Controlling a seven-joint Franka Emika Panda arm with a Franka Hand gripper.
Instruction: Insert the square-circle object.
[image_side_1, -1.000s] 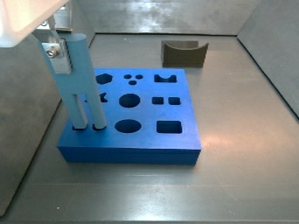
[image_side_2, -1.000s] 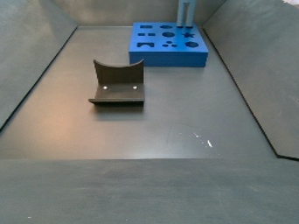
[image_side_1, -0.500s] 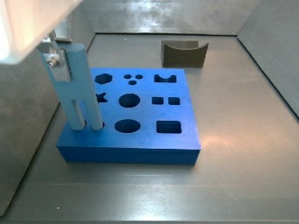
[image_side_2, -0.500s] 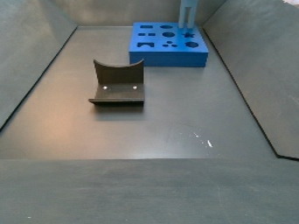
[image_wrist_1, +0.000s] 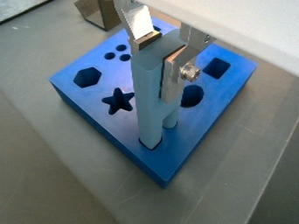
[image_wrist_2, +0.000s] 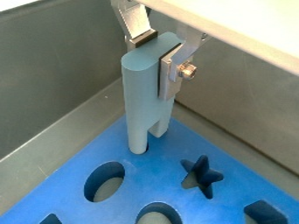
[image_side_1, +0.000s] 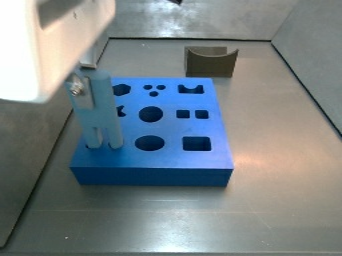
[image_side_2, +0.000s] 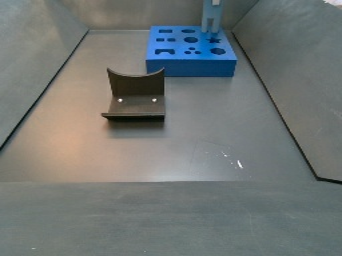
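The square-circle object (image_side_1: 210, 60) is a tall light-blue piece with two legs. It is held in my gripper, with its lower end in the blue board (image_side_1: 201, 165). My gripper (image_side_1: 88, 82) is over the board's near-left corner, shut on the tall light-blue piece (image_side_1: 96, 115). The piece's lower end stands in a hole of the board. Both wrist views show the piece (image_wrist_1: 152, 96) (image_wrist_2: 142, 96) between my gripper's (image_wrist_1: 160, 57) (image_wrist_2: 159, 54) silver fingers. The gripper is holding the square-circle object.
The board (image_wrist_1: 105, 79) has several shaped holes, among them a star (image_wrist_1: 117, 101), a hexagon (image_wrist_1: 86, 77) and a square (image_wrist_1: 216, 66). Grey metal walls (image_wrist_2: 59, 79) enclose the floor on all sides.
My gripper has come down with the light-blue piece, which now sits lower in the board's hole. The square-circle object has moved down.
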